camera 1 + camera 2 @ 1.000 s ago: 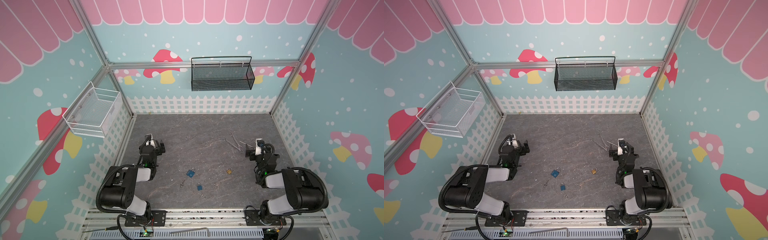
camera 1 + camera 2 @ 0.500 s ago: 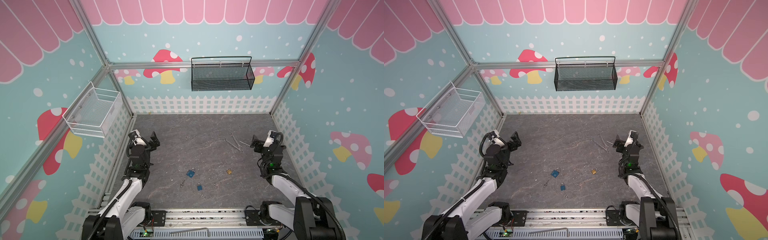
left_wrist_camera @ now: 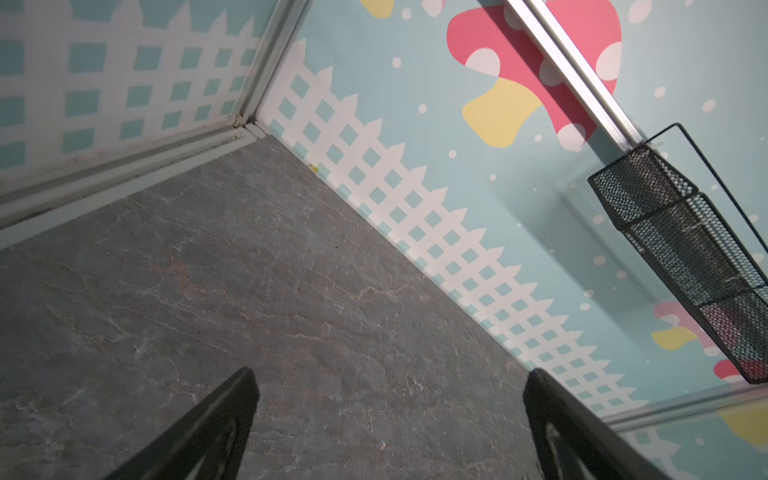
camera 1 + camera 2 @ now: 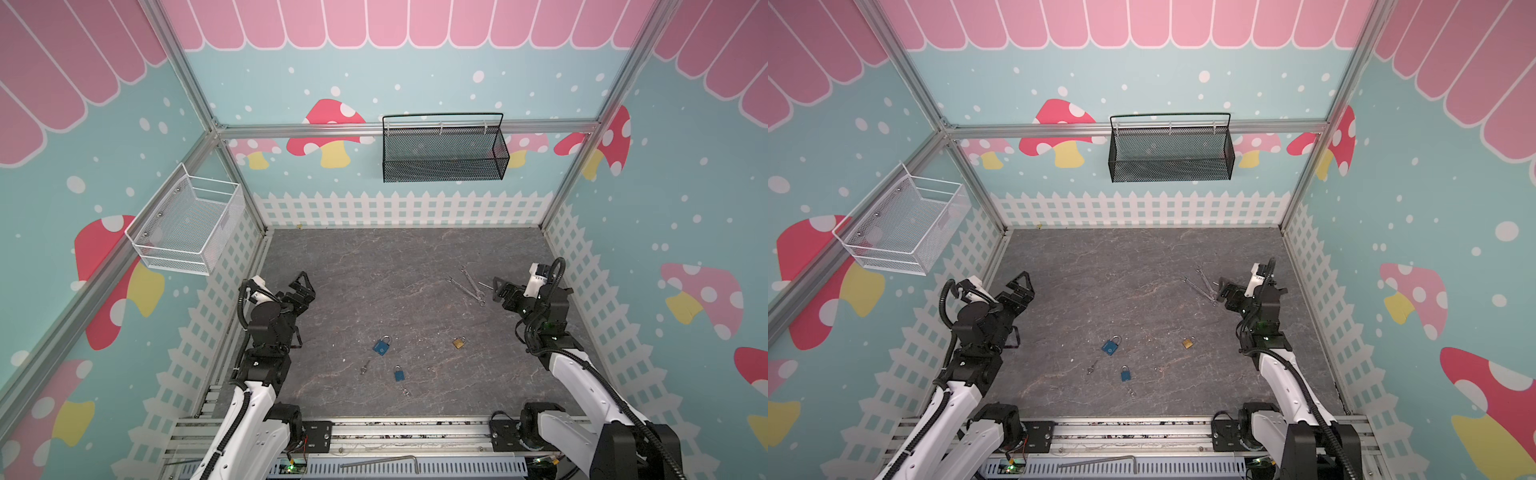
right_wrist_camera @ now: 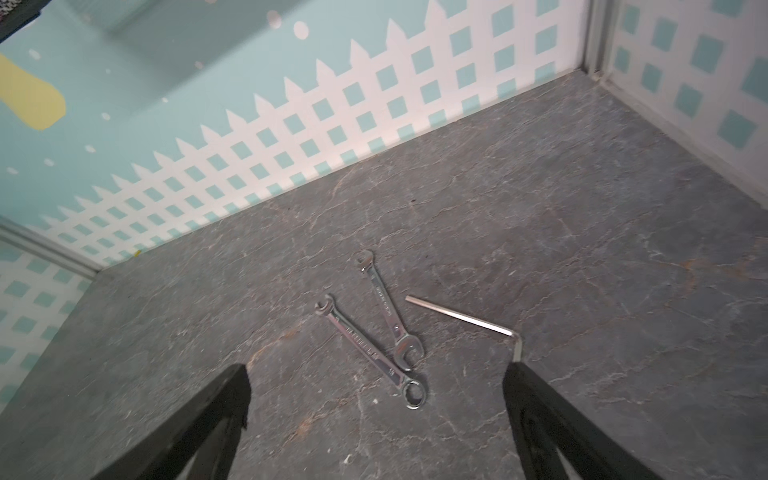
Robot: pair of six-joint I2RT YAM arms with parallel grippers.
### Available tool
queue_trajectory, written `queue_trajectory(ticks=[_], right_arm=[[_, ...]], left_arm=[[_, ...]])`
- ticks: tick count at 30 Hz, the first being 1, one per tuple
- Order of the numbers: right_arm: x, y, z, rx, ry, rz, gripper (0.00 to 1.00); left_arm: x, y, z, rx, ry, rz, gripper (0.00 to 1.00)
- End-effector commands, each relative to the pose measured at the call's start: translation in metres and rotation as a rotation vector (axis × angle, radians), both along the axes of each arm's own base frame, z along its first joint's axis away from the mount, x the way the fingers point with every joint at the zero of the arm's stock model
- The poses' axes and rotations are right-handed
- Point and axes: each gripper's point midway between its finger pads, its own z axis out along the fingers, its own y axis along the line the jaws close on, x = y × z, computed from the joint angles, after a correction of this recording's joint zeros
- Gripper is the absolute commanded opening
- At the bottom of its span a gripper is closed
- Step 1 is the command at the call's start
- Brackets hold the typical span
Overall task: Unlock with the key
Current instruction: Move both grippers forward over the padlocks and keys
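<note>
Three padlocks sit on the desk (image 4: 374, 266): large blue padlock (image 4: 382, 346), small blue padlock (image 4: 399, 374), brass padlock (image 4: 459, 343), with the key (image 4: 365, 367) near the large blue one. Both the left tool (image 4: 306, 289) and right tool (image 4: 497, 291) gape wide and empty, well apart from all that. Likely failures: key is tiny and flat, so a pinch may skid it; it may not fit the chosen lock; right tool, near the wrenches (image 4: 469, 286), could snag them.
</note>
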Motion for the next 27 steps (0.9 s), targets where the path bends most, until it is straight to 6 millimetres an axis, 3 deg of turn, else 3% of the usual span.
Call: queue_trajectory(ticks=[1,8,17,21,27], right_arm=[[-0.009,0.027,-0.005,-0.006,0.085,0.12,0.98],[-0.037,0.085,-0.013,-0.073,0.187,0.311,0.98],[-0.096,0.134,-0.055,-0.167,0.444,0.54,0.99],[-0.125,0.15,-0.067,-0.21,0.509,0.598,1.0],[-0.167,0.177,-0.088,-0.257,0.607,0.668,0.92]], left_arm=[[-0.008,-0.037,-0.008,-0.064,0.098,-0.146,1.0],[-0.031,-0.112,-0.022,0.011,0.197,-0.36,1.0],[-0.072,-0.191,-0.047,0.071,0.297,-0.573,1.0],[-0.088,-0.211,-0.048,0.095,0.301,-0.61,1.0],[-0.102,-0.217,-0.059,0.039,0.323,-0.566,1.0]])
